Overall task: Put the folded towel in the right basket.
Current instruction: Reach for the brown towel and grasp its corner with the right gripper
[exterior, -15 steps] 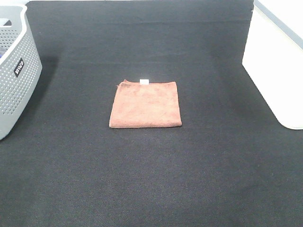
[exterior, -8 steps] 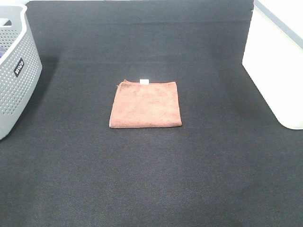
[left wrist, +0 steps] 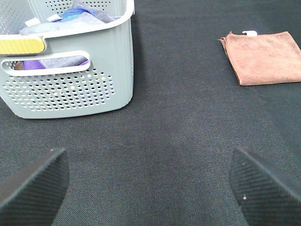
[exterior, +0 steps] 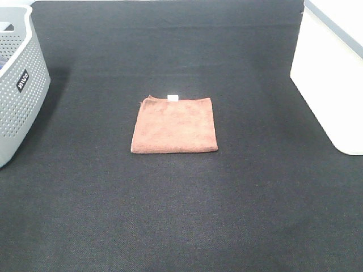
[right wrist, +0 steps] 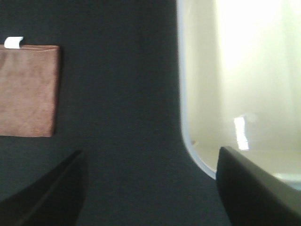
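Note:
A folded brown towel (exterior: 174,125) with a small white tag lies flat at the middle of the black table. It also shows in the left wrist view (left wrist: 263,63) and in the right wrist view (right wrist: 27,89). The white right basket (exterior: 334,68) stands at the right edge; the right wrist view looks into its pale inside (right wrist: 240,84). Neither gripper shows in the exterior high view. My left gripper (left wrist: 150,188) is open and empty, well short of the towel. My right gripper (right wrist: 150,188) is open and empty, beside the basket's rim.
A grey perforated basket (exterior: 17,85) stands at the left edge and holds several cloths (left wrist: 70,19). The black mat (exterior: 181,215) covers the whole table.

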{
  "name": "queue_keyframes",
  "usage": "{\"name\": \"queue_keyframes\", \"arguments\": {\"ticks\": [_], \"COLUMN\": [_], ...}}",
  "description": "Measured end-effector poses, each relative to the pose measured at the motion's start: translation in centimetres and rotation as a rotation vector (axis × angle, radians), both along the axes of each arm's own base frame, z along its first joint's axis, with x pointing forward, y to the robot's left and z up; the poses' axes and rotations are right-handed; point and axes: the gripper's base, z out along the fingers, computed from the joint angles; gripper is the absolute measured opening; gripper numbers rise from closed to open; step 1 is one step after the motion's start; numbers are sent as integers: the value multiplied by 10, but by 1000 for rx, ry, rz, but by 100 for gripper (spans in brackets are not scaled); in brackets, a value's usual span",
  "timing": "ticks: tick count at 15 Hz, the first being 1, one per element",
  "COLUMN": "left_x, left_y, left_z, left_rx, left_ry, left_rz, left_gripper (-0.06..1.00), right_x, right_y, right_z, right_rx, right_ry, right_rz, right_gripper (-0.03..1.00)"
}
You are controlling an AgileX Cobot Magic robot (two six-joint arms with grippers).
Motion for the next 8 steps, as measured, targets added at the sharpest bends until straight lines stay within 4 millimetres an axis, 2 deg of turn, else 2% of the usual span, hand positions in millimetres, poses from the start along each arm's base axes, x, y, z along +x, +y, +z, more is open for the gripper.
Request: {"name": "queue_keyframes", "arguments": {"ticks": [2,3,5,6,8], "left_x": [0,0,0,0,0], "left_y": [0,0,0,0,0], "left_z": [0,0,0,0,0], "left_rx": [0,0,0,0,0], "left_ry": [0,0,0,0,0], "left_rz": [0,0,0,0,0], "left_gripper": [88,88,88,88,88], "right_x": [15,15,21,24,29], "right_y": [14,14,47,72,100], "right_z": [-10,-10,-19,-29,-46], "right_rx": [-3,-3,-25,-30,-31], "right_ry": [46,46,68,92,123], "right_rz": [48,48,144,215,285], "right_gripper": [71,71,71,71,71]}}
